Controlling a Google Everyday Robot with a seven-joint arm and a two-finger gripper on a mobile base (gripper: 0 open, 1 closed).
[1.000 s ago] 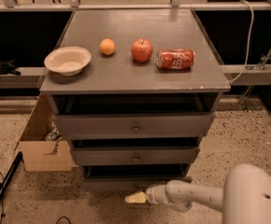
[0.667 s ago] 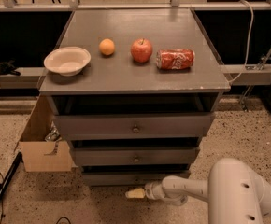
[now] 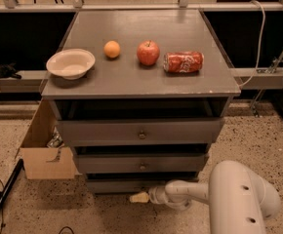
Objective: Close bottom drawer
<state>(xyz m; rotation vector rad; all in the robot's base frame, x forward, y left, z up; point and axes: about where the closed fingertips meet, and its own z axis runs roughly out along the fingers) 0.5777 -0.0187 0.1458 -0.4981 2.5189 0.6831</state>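
The bottom drawer [image 3: 117, 185] is the lowest grey front of the cabinet, just above the floor, with a thin dark gap above it. Its knob is hidden behind the arm. My gripper [image 3: 139, 197] is at the end of the white arm, low in front of the drawer's front, right by its middle. The middle drawer [image 3: 141, 163] and the topmost drawer [image 3: 140, 131] stick out a little, each with a small round knob.
On the cabinet top [image 3: 131, 79] are a white bowl [image 3: 70, 63], an orange [image 3: 112, 48], a red apple [image 3: 148, 52] and a crushed red can [image 3: 183, 62]. An open cardboard box [image 3: 43, 146] stands on the floor to the left. A black pole [image 3: 2, 195] lies at the lower left.
My arm has moved down and in towards the bottom drawer's front. The gripper sits a little lower and closer to the cabinet than before.
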